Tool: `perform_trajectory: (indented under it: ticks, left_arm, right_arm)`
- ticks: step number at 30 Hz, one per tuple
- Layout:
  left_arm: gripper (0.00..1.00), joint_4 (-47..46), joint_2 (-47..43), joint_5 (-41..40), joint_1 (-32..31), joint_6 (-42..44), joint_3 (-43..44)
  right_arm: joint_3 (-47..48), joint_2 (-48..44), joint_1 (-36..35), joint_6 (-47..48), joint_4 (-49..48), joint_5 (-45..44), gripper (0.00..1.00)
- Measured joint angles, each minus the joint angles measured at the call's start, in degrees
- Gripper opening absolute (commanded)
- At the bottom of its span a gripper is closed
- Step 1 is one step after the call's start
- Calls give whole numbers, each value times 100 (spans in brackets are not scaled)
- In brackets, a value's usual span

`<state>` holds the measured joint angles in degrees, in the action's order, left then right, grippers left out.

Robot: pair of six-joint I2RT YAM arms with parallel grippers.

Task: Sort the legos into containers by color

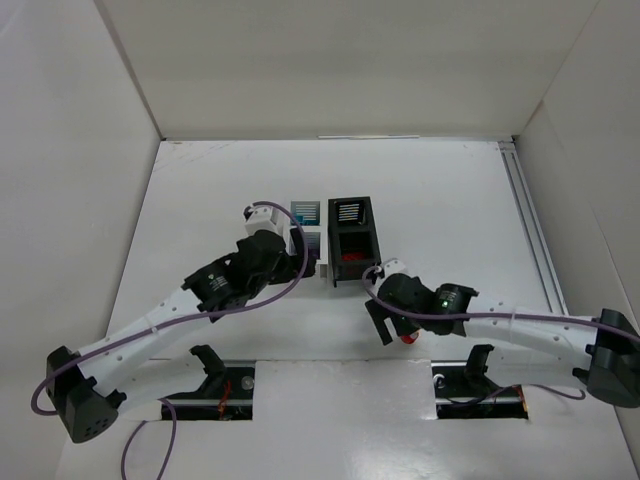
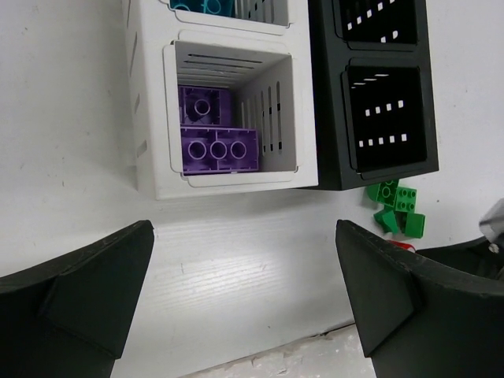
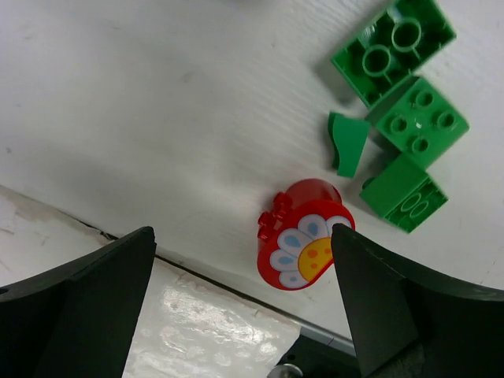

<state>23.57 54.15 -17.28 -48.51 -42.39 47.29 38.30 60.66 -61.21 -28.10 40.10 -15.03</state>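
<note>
Four containers (image 1: 352, 230) stand in a square cluster on the tabletop (image 1: 450, 200), two white on the left and two black on the right.

Left wrist view: the near white bin (image 2: 236, 177) holds two purple bricks (image 2: 219, 150), lying studs down and touching each other. The far white bin (image 2: 236, 26) shows teal bricks (image 2: 201, 5) at the picture's upper edge.

Top view: the near black bin (image 1: 355, 282) holds red pieces (image 1: 350, 258).

Left gripper (image 2: 244, 307): spread wide, nothing between the fingers, poised over bare tabletop just in front of the near white bin.

Right gripper (image 3: 244, 315): spread wide, holding nothing, above the tabletop near its front edge.

One red round piece (image 3: 303, 240) with a flower face lies on the tabletop between the right gripper's fingers, nearer the right one. Four green pieces (image 3: 417, 122) lie loose just beside it, outside the containers and near the front corner of the near black bin.
</note>
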Motion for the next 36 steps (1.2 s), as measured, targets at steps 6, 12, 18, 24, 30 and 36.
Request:
perform_trajectory:
  ticks: [6, 12, 18, 24, 30, 36]
  left_arm:
    - [100, -103, 52, 44, 0, 37, -7]
    - [100, -120, 181, 81, 0, 44, -7]
    - [100, -133, 238, 125, 0, 44, -9]
    - [100, -155, 278, 142, 0, 44, -9]
    - [100, -149, 267, 190, 0, 42, -9]
    - [100, -120, 155, 181, 0, 37, -9]
  right_arm:
    - [-33, 455, 0, -804, 212, -96, 97]
    - [-350, 68, 0, -1445, 271, -387, 93]
    - [-752, -396, 0, -1753, 680, -490, 92]
    - [-750, -511, 0, -1888, 848, -682, 79]
    - [-745, -111, 0, -1849, 782, -568, 36]
    - [-372, 192, -4, -1344, 643, -450, 20]
